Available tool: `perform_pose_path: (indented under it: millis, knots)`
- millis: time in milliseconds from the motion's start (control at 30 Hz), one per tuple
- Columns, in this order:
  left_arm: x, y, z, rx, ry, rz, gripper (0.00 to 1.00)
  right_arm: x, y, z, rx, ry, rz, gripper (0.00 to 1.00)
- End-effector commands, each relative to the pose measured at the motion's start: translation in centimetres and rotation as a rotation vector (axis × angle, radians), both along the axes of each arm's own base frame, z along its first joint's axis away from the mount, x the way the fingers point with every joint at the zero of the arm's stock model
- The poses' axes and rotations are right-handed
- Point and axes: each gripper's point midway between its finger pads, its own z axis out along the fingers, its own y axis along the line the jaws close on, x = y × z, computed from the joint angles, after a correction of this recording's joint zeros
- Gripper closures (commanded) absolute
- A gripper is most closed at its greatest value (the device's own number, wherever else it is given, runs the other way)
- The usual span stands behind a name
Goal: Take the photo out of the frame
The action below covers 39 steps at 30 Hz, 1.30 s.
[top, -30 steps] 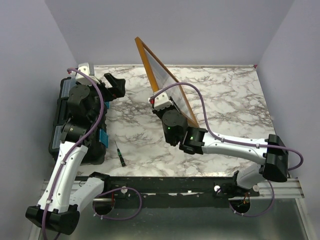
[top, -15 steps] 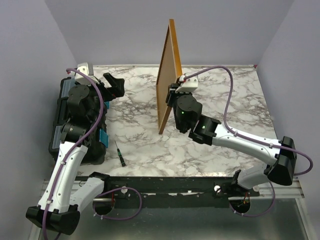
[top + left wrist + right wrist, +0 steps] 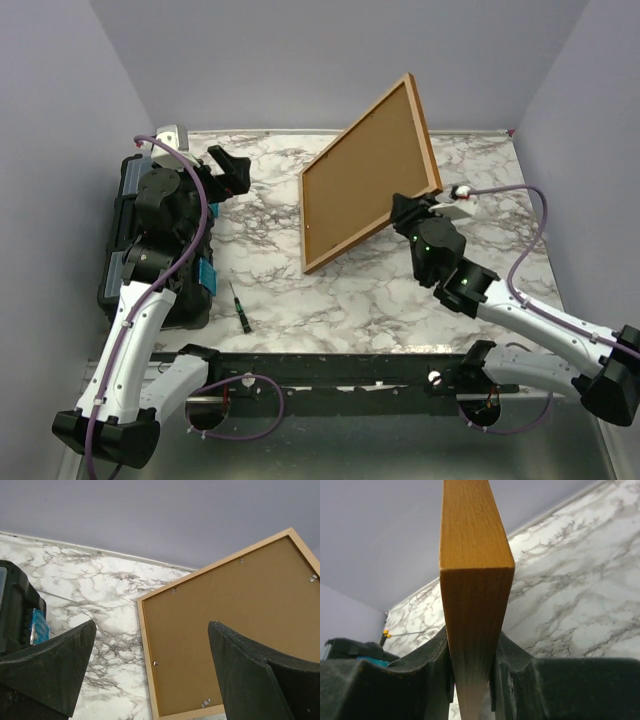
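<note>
Now | right claw (image 3: 408, 212) clamps frame (image 3: 365, 185) edge | left claw (image 3: 226, 180) agape | toolbox (image 3: 120, 215), screwdriver (image 3: 240, 308) lie left

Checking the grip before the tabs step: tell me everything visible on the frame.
The frame is a thin orange-brown wooden rectangle, held tilted with its back towards the top camera. A brown backing board fills it, with small metal tabs along the inner rim. The right gripper clamps one edge. Its front face is hidden. Whether the low corner rests on the table cannot be told.
</note>
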Motion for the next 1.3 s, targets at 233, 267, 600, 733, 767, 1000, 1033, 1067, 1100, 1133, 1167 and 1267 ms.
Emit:
perform_pose_path:
  millis: [233, 267, 600, 733, 767, 1000, 1033, 1067, 1100, 1133, 1167, 1267]
  knots:
    - [0.5, -1.0, -0.3, -0.015, 0.011, -0.051, 0.04, 0.8, -9.1, -12.7, 0.169, 0.193, -0.128, 0.99]
    - [0.5, -1.0, -0.3, -0.015, 0.012, -0.054, 0.04, 0.8, -9.4, -13.7, 0.181, 0.21, -0.129, 0.99]
    - [0.8, -1.6, -0.7, -0.019, 0.027, -0.081, 0.04, 0.7, -12.1, -20.0, 0.226, 0.348, -0.109, 0.99]
    - [0.8, -1.8, -0.9, -0.026, 0.034, -0.092, 0.05, 0.4, -13.2, -21.6, 0.271, 0.395, -0.125, 0.99]
    - [0.8, -1.8, -0.9, -0.027, 0.035, -0.092, 0.05, 0.3, -13.5, -22.0, 0.284, 0.408, -0.131, 0.99]
    - [0.8, -1.9, -1.0, -0.034, 0.035, -0.093, 0.05, 0.7, -13.9, -23.6, 0.369, 0.454, -0.127, 0.92]
    - [0.8, -1.9, -1.0, -0.034, 0.036, -0.093, 0.05, 0.7, -14.0, -23.8, 0.378, 0.461, -0.133, 0.91]
    - [0.8, -1.9, -1.0, -0.035, 0.037, -0.095, 0.05, 0.6, -14.2, -24.3, 0.388, 0.472, -0.143, 0.9]
    - [0.8, -1.9, -1.0, -0.035, 0.039, -0.095, 0.06, 0.5, -14.4, -24.6, 0.396, 0.482, -0.152, 0.9]
    - [0.8, -1.9, -1.1, -0.036, 0.041, -0.095, 0.05, 0.4, -14.7, -24.9, 0.405, 0.486, -0.161, 0.89]
    - [0.8, -1.9, -1.1, -0.036, 0.041, -0.095, 0.06, 0.3, -14.9, -25.3, 0.415, 0.492, -0.171, 0.87]
    - [0.8, -2.0, -1.1, -0.039, 0.042, -0.097, 0.06, 0.1, -15.4, -26.0, 0.432, 0.509, -0.185, 0.81]
